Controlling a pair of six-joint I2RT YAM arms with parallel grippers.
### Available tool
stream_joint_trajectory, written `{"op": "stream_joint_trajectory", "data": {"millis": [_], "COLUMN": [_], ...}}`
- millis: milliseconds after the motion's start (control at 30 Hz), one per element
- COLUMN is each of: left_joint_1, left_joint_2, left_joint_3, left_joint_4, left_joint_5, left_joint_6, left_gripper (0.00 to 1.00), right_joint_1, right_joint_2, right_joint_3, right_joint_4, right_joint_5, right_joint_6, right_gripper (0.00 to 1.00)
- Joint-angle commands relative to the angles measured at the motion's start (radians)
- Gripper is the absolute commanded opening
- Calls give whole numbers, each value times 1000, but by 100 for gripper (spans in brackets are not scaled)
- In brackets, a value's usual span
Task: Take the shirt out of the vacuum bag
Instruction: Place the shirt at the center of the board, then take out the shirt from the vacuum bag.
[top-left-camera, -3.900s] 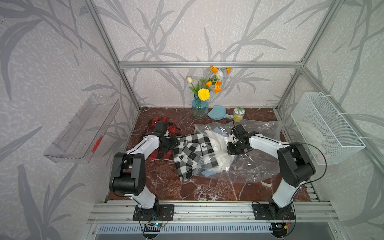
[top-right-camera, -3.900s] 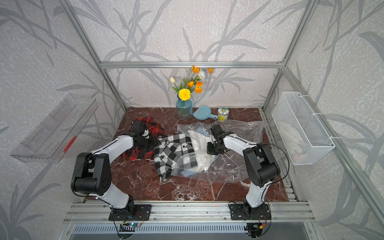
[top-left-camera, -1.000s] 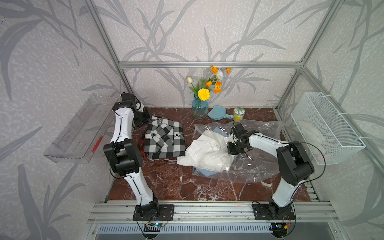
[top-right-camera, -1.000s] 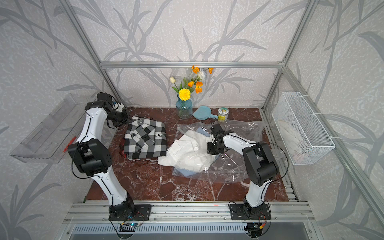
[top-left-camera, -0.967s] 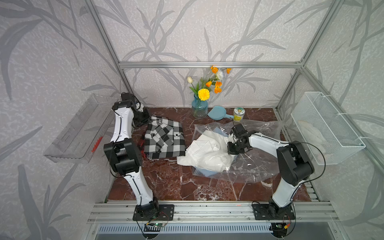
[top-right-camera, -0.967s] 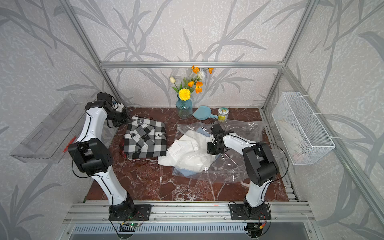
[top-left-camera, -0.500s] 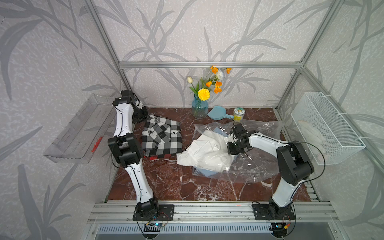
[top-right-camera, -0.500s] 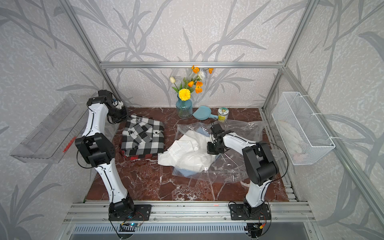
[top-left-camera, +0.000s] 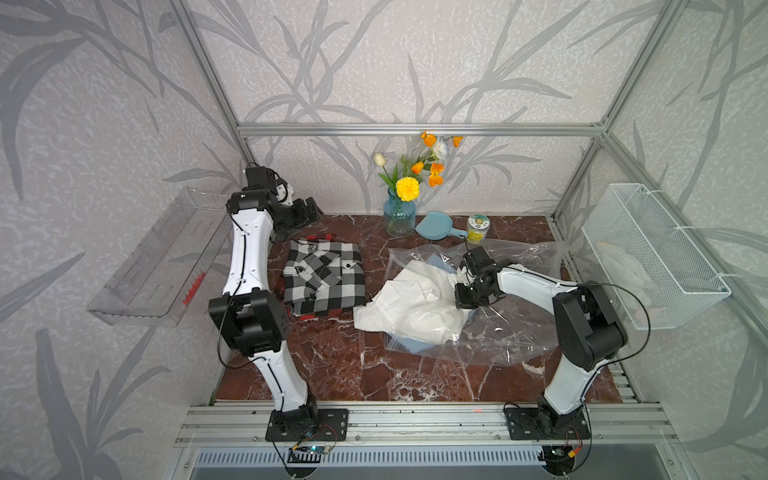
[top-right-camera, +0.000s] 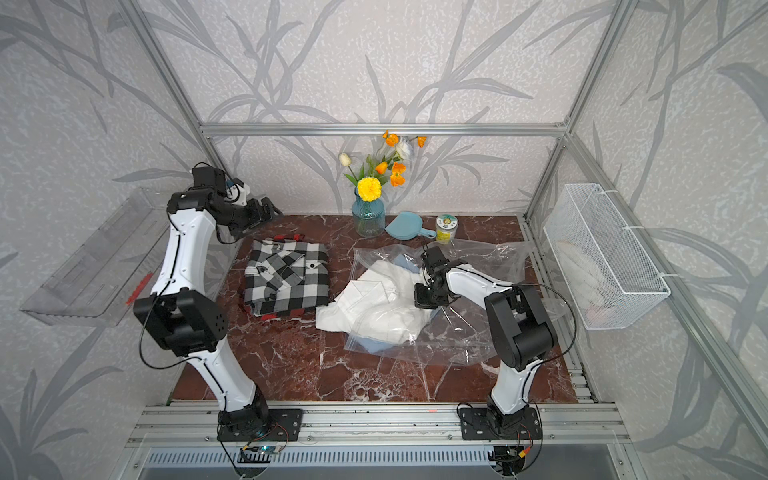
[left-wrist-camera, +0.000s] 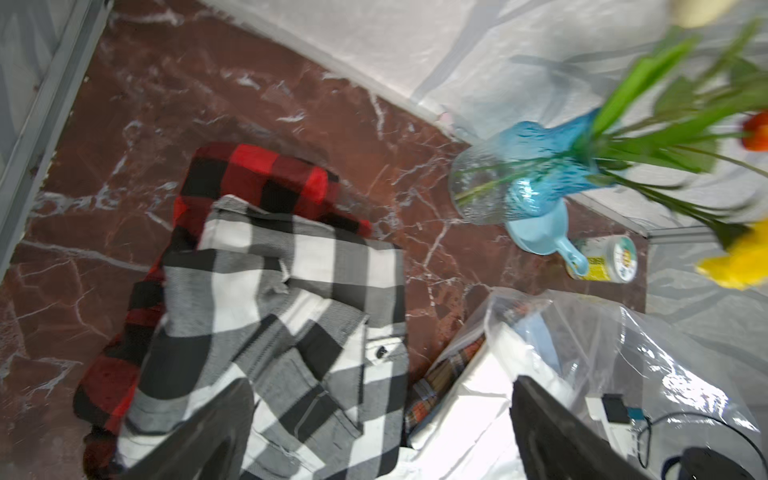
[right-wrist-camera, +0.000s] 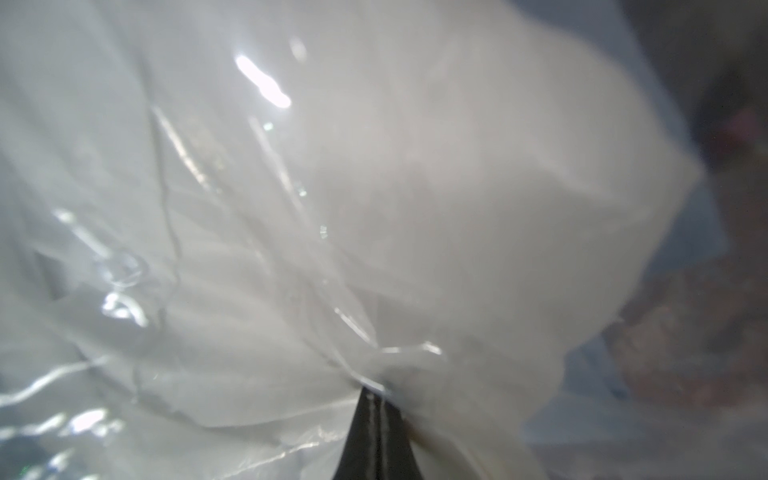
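Shirt (top-left-camera: 323, 279) (black-and-white check) lies left of centre outside vacuum bag (top-left-camera: 494, 332), left end effector (top-left-camera: 309, 206) spread above; right end effector (top-left-camera: 467, 294) pinches the bag, anchoring it.

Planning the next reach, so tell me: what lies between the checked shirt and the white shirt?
Nothing separates the checked shirt from the white shirt where their edges touch, seen in both top views.
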Motion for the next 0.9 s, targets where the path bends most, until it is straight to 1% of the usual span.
{"op": "stream_joint_trajectory", "data": {"millis": [0, 200, 267, 300, 367, 433, 467, 533, 600, 767, 867], "left_joint_1": [-41, -140, -156, -166, -194, -238, -262, -313, -344, -462, -495], "left_joint_2": [-100, -268, -320, -342, -376, -398, -403, -400, -382, -306, -266], "left_joint_3": [-127, -422, -530, -584, -680, -780, -816, -879, -934, -969, -1017], "left_joint_4": [34, 123, 178, 202, 240, 300, 324, 362, 415, 489, 548], "left_joint_5": [6, -12, 15, 25, 21, 57, 65, 44, 68, 114, 120], "left_joint_6": [-33, -69, -108, -123, -156, -196, -208, -232, -258, -311, -362], "left_gripper": [96, 96, 95, 95, 95, 94, 94, 93, 90, 89, 91], "right_joint_1": [-23, -27, -27, -26, -28, -28, -27, -27, -29, -29, -29], "right_joint_2": [-28, -83, -84, -115, -125, -132, -132, -133, -133, -136, -138], "right_joint_3": [2, 14, 19, 19, 19, 13, 11, 5, -5, -23, -30], "right_joint_4": [-78, -103, -108, -109, -111, -110, -113, -122, -121, -121, -115], "right_joint_5": [70, 66, 56, 52, 44, 37, 37, 44, 42, 43, 40], "right_joint_6": [-10, -18, -19, -20, -22, -28, -31, -40, -40, -42, -40], "right_gripper": [0, 0, 0, 0, 0, 0, 0, 0, 0, 0, 0]}}
